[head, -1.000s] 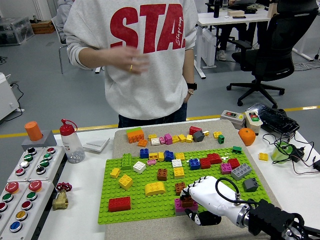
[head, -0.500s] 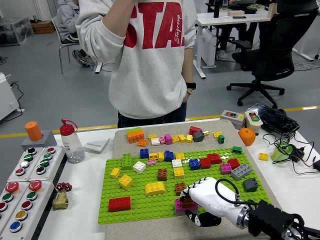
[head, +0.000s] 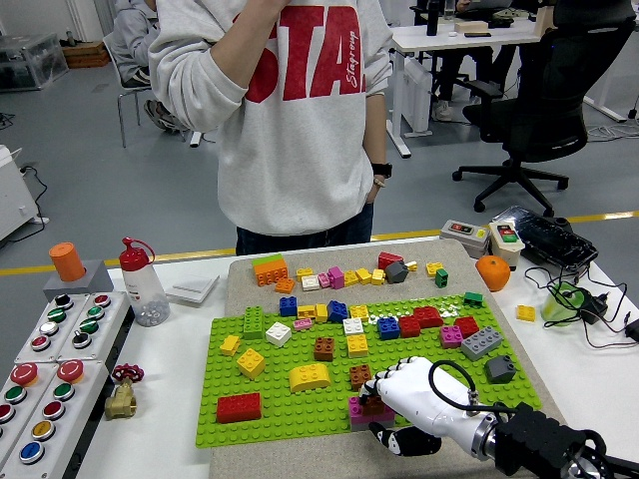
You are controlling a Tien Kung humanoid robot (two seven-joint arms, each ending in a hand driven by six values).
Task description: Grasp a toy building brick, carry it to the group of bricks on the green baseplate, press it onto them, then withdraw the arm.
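A person (head: pixel 300 110) in a grey sweatshirt with red lettering stands at the far side of the white tabletop (head: pixel 170 399), one arm raised out of view at the top. On the tabletop lies a beige mat (head: pixel 240 274), and on it a green baseplate (head: pixel 300 409) studded with bricks of many colours. Loose bricks sit in a row on the mat just beyond the baseplate's far edge, among them an orange brick (head: pixel 269 270). Left of the mat stand a panel of round push-buttons (head: pixel 50 369), a clear bottle with a red cap (head: pixel 143 281) and an orange cylinder on a grey block (head: pixel 70 263). At the right are an orange ball (head: pixel 492 271) and a tangle of black cables (head: pixel 589 299).

The right hand (head: pixel 404 399), white-fingered on a black arm, reaches in from the lower right corner over the baseplate's near edge. Its fingers curl around a small brown brick (head: pixel 372 404), which sits on top of a pink brick (head: pixel 357 411) on the baseplate. A second brown brick (head: pixel 359 376) stands just beyond it, and a red brick (head: pixel 238 406) well to the left.
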